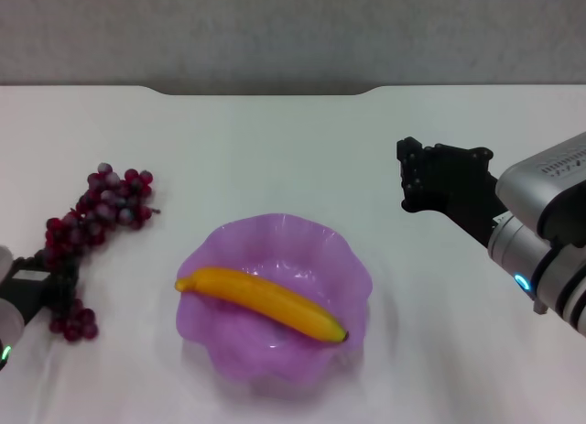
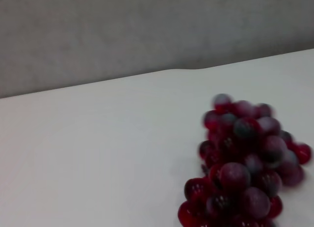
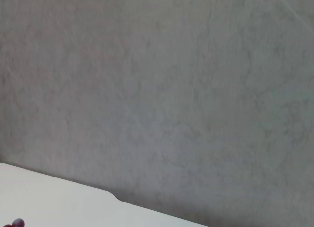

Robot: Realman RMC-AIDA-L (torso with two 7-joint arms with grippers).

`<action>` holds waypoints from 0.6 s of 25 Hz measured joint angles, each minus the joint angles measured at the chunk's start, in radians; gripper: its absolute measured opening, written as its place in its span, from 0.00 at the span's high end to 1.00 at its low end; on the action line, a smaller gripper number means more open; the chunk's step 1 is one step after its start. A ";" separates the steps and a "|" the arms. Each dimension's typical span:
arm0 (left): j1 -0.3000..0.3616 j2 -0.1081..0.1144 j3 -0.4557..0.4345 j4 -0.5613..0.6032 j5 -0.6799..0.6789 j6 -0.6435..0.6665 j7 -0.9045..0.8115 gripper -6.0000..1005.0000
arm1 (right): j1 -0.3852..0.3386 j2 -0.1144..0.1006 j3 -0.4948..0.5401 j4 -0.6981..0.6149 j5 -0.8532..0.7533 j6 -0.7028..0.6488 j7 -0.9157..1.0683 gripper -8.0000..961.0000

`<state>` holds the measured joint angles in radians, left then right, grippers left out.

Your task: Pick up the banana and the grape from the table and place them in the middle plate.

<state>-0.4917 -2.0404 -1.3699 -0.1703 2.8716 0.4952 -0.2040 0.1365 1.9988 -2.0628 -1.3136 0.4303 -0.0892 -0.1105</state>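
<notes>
Lab-like: bare white table (image 1: 275, 149), grey wall (image 3: 157, 89)

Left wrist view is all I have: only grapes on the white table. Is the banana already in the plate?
Observer: Yes, the banana lies across the middle plate.
Operator: Where is the left gripper?
Observer: The left gripper is at the near end of the grape, which lies on the table.
Operator: And the right arm?
Observer: The right gripper hangs above the table, right of the plate, holding nothing.
</notes>
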 joint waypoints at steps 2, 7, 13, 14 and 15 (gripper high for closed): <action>0.001 0.000 -0.017 0.000 0.000 -0.001 -0.001 0.59 | 0.000 0.000 0.001 0.003 0.000 0.000 0.000 0.97; 0.003 0.002 -0.022 0.000 0.000 0.001 -0.005 0.60 | 0.000 0.000 0.003 0.015 0.003 -0.008 0.000 0.97; 0.006 0.000 -0.023 -0.007 -0.001 0.017 -0.013 0.62 | 0.000 0.000 0.003 0.026 0.004 -0.013 0.001 0.97; 0.006 -0.001 -0.023 -0.007 -0.003 0.022 -0.014 0.62 | 0.000 0.000 0.004 0.026 0.004 -0.014 0.001 0.97; 0.008 -0.001 -0.023 -0.008 -0.008 0.032 -0.017 0.63 | 0.000 0.000 0.004 0.027 0.004 -0.014 0.001 0.97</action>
<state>-0.4836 -2.0418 -1.3929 -0.1783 2.8636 0.5267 -0.2214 0.1366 1.9988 -2.0591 -1.2871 0.4342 -0.1028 -0.1091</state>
